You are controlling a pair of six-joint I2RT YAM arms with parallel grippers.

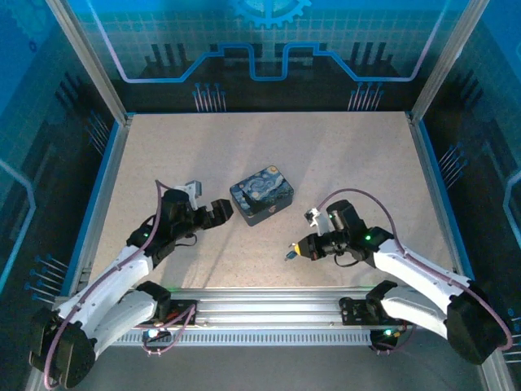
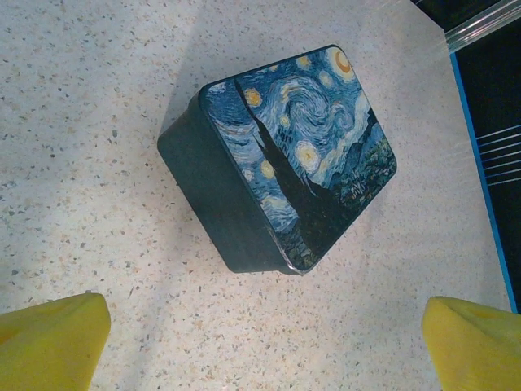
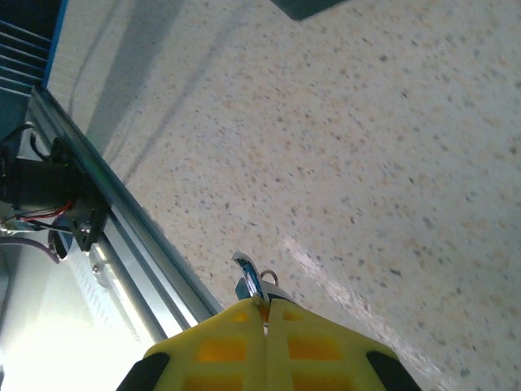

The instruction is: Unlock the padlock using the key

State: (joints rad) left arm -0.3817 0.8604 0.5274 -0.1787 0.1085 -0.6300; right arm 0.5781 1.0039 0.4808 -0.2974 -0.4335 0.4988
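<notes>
Right gripper [image 3: 264, 309] low — key [image 3: 247, 279] in pinch

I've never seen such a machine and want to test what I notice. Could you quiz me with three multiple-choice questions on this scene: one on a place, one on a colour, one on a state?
1. Where is the box?
A. Mid-table, just ahead of the left pincer.
B. Held up in the air.
C. In the far right corner.

2. What colour are the pincer fingers in the wrist views?
A. Red.
B. Yellow.
C. White.

3. How is the right pincer?
A. Wide open.
B. Shut on the box.
C. Shut on a small metal piece.

Answers:
1 A, the top view shows it central, beside that pincer.
2 B, yellow fingers show in both wrist views.
3 C, its fingers meet with the piece pinched at their tips.
</notes>
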